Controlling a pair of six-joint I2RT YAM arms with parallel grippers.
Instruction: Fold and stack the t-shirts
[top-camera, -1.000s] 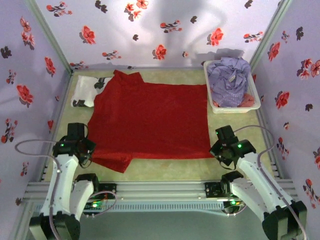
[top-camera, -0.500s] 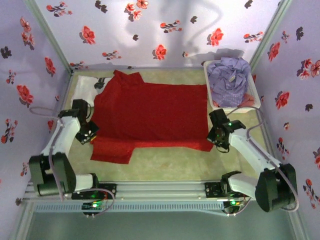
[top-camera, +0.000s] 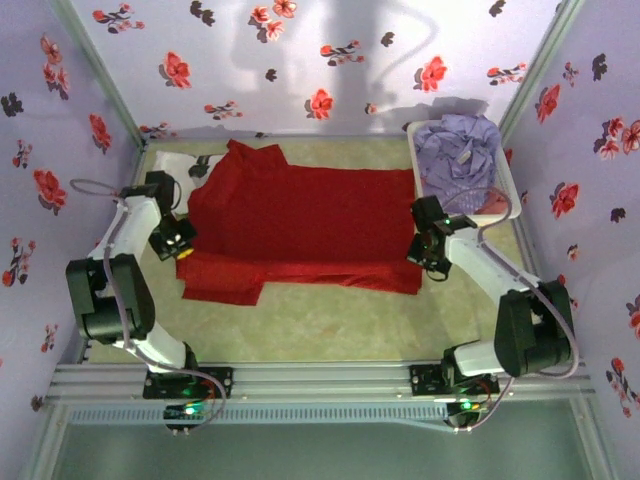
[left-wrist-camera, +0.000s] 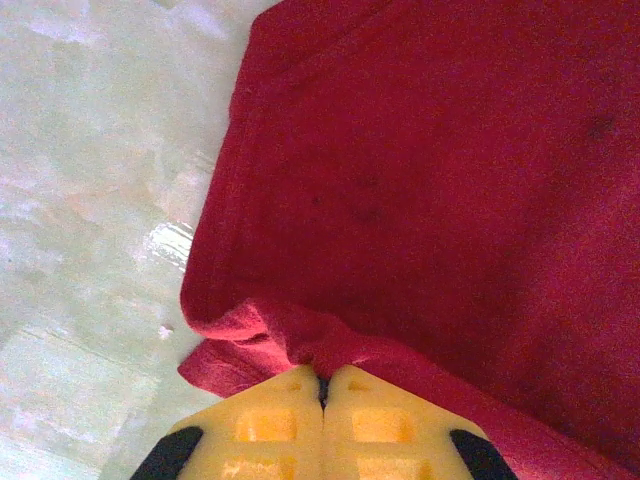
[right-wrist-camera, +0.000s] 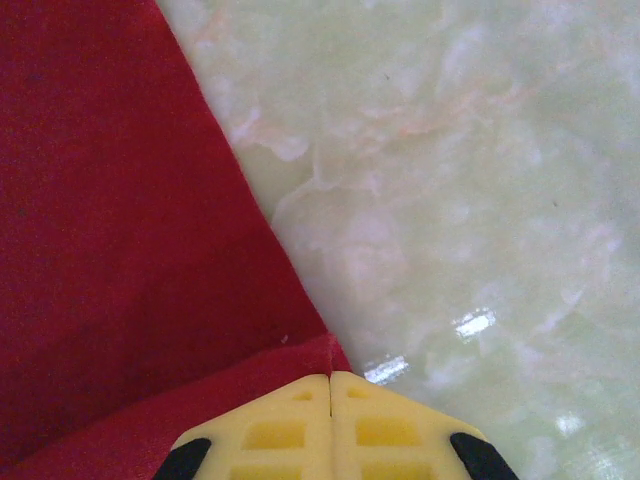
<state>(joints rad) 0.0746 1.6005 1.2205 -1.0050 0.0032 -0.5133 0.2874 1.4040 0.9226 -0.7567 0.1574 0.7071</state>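
From above, the red t-shirt (top-camera: 300, 220) lies spread across the middle of the desk (top-camera: 330, 320). The left tool (top-camera: 180, 248) at 9 o'clock and the right tool (top-camera: 425, 262) at 3 o'clock each pinch its near edge, likely so it travels level toward 12 o'clock for a lengthwise fold. A white printed t-shirt (top-camera: 178, 170) peeks out at 10 o'clock, and the lavender t-shirt (top-camera: 455, 150) waits in the white basket (top-camera: 428, 208) at 2 o'clock. The left wrist view has yellow fingers (left-wrist-camera: 265, 425) pressed together on bunched red cloth. In the right wrist view they clamp the shirt's corner.
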